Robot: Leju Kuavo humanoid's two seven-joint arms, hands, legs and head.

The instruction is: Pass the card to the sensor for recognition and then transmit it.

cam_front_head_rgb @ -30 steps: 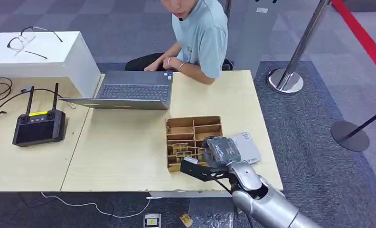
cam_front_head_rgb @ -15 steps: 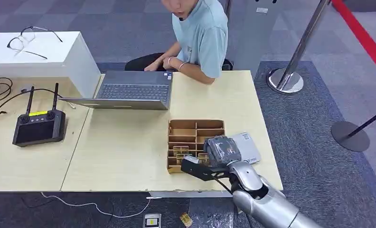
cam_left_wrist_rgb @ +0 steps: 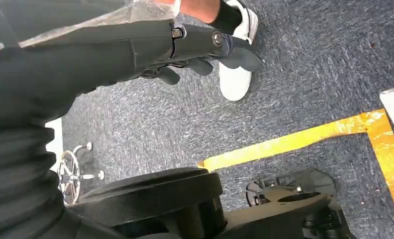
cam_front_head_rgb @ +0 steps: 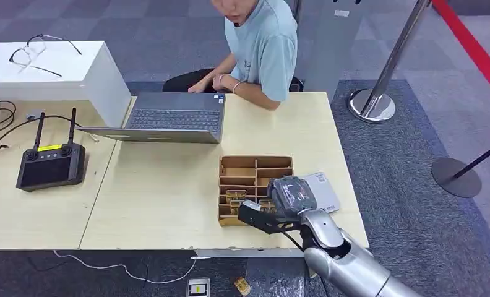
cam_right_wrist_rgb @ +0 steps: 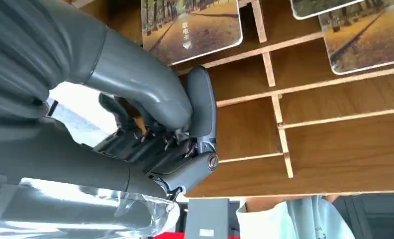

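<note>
A brown divided box [cam_front_head_rgb: 255,166] stands near the table's front edge, with picture cards [cam_front_head_rgb: 234,195] in its near compartments. A flat white sensor [cam_front_head_rgb: 324,189] lies just right of the box. My right hand [cam_front_head_rgb: 272,208] hangs over the box's near right corner. In the right wrist view its thumb is pressed against curled fingers [cam_right_wrist_rgb: 160,130], just above empty compartments [cam_right_wrist_rgb: 334,149]. A brownish sliver shows between them, and whether it is a card is unclear. Cards [cam_right_wrist_rgb: 191,24] lie beyond the fingertips. My left hand [cam_left_wrist_rgb: 200,47] hangs over the floor, holding nothing.
A person in a light blue shirt [cam_front_head_rgb: 262,43] sits at the table's far side behind an open laptop [cam_front_head_rgb: 171,117]. A black controller [cam_front_head_rgb: 49,164] with cables lies at the left. A white stand has glasses on top. Stanchion bases [cam_front_head_rgb: 371,105] stand on the carpet at right.
My right hand has crept slightly right and up. The box itself slid a little to the right and toward the front edge.
</note>
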